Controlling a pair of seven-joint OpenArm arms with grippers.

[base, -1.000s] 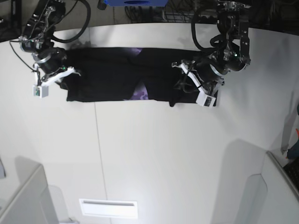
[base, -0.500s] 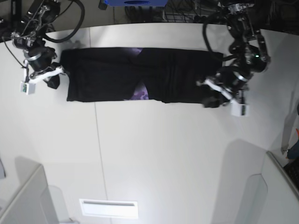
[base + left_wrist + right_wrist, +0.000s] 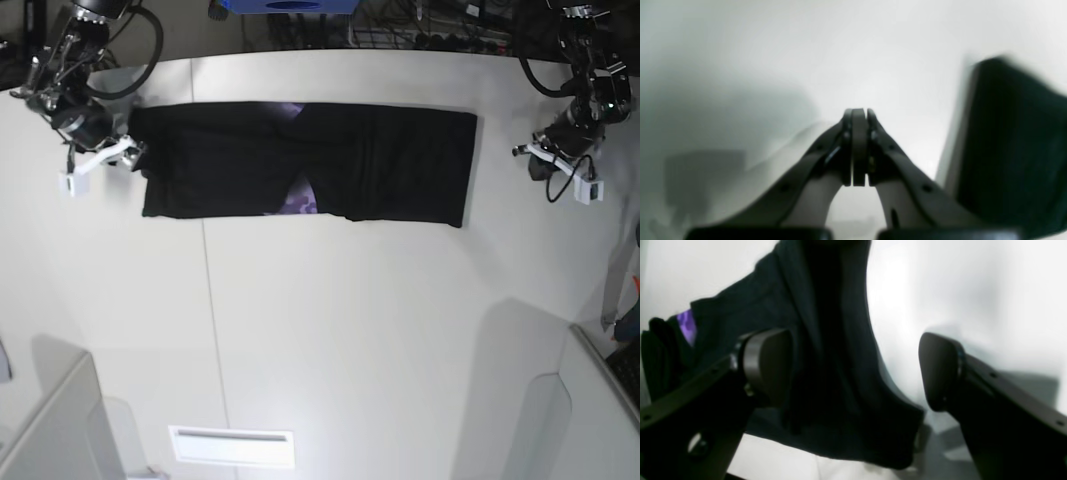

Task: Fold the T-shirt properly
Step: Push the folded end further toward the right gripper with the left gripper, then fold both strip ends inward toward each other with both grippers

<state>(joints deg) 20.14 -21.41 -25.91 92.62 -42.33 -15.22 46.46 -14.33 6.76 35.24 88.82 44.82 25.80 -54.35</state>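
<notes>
T-shirt (image 3: 305, 162) lies as a long black band across the table's (image 3: 350, 330) far side. Right gripper (image 3: 853, 370) spread at its end edge; left gripper (image 3: 858, 146) pressed together, apart over bare tabletop.

Looks like a robotics lab bench, not a home. Wide white table (image 3: 330, 330) with a curved far edge and a seam running front to back on its left side. Two black robot arms are mounted past the far corners, one (image 3: 75, 60) at the far-left corner and one (image 3: 590, 70) at the far-right corner, both trailing loose black cables. Beyond the far edge sit a blue box (image 3: 290, 6) and a tangle of cabling (image 3: 440, 25). Grey partition panels (image 3: 560, 420) stand at the near corners.
</notes>
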